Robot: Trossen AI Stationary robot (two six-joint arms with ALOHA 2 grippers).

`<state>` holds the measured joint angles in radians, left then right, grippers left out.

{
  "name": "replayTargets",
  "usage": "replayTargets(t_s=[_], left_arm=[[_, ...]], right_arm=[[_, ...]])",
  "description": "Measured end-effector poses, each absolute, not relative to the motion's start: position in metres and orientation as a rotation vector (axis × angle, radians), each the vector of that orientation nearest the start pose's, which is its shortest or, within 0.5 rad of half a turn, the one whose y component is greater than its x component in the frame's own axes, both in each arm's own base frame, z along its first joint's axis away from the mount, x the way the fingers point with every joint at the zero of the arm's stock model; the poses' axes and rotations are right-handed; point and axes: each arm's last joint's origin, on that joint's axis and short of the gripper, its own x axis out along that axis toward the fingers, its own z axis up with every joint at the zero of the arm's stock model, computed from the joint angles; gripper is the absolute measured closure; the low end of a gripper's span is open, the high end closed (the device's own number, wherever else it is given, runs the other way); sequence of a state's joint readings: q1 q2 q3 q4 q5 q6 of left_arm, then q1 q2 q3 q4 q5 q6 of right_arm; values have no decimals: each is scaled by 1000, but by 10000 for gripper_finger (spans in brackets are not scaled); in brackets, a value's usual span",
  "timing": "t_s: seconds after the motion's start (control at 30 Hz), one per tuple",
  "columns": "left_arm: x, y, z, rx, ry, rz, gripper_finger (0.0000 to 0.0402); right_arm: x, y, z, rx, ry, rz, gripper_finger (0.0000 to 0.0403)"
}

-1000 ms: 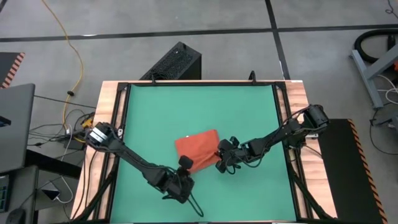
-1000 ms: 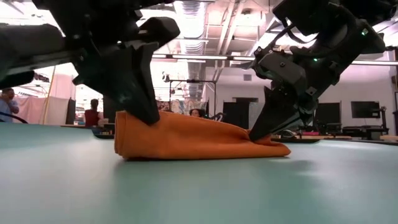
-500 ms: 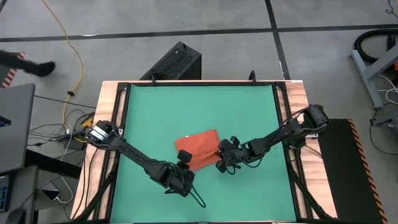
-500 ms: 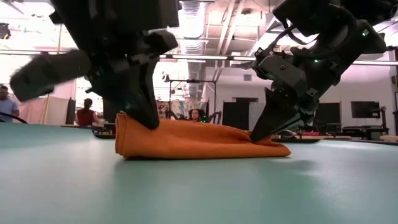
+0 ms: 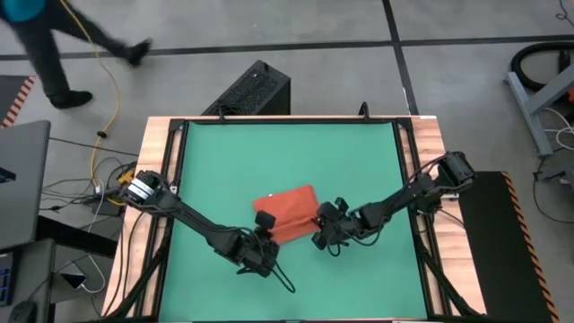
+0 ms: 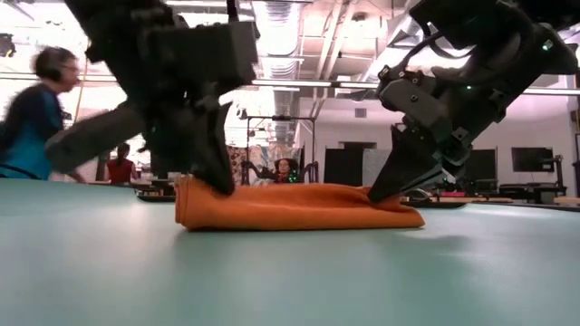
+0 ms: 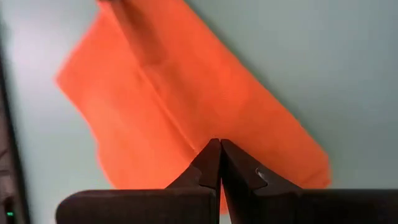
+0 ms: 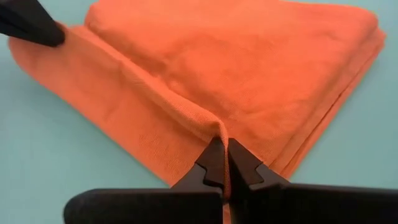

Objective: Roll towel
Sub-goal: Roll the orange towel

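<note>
Where towel [image 5: 287,215] lies folded: L gripper [image 5: 263,226] shut empty over it & R gripper [image 5: 320,218] pinching its edge.

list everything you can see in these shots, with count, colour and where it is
towel: one, orange-red, folded flat on the mat near its middle
mat: one, green, covering the table top
table: one, light wood rim with black rails around the mat
black box: one, on the floor behind the table
yellow cable: one, on the floor at the far left
person: one, dark clothes, walking past the far left corner
left gripper: one, dark, fingers shut empty at the towel's near left edge
right gripper: one, dark, fingers shut on the towel's near right corner
</note>
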<state>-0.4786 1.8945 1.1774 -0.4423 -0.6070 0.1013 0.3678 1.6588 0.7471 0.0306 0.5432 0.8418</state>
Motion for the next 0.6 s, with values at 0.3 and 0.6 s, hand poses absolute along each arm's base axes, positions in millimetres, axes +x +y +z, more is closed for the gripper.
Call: replayTargets(t_s=[0.3, 0.6], left_arm=[[332, -151, 180, 684, 901, 84, 401], [335, -155, 181, 684, 868, 42, 401]], right_arm=[[280, 98, 138, 404, 635, -525, 389], [275, 95, 135, 406, 642, -607, 389]])
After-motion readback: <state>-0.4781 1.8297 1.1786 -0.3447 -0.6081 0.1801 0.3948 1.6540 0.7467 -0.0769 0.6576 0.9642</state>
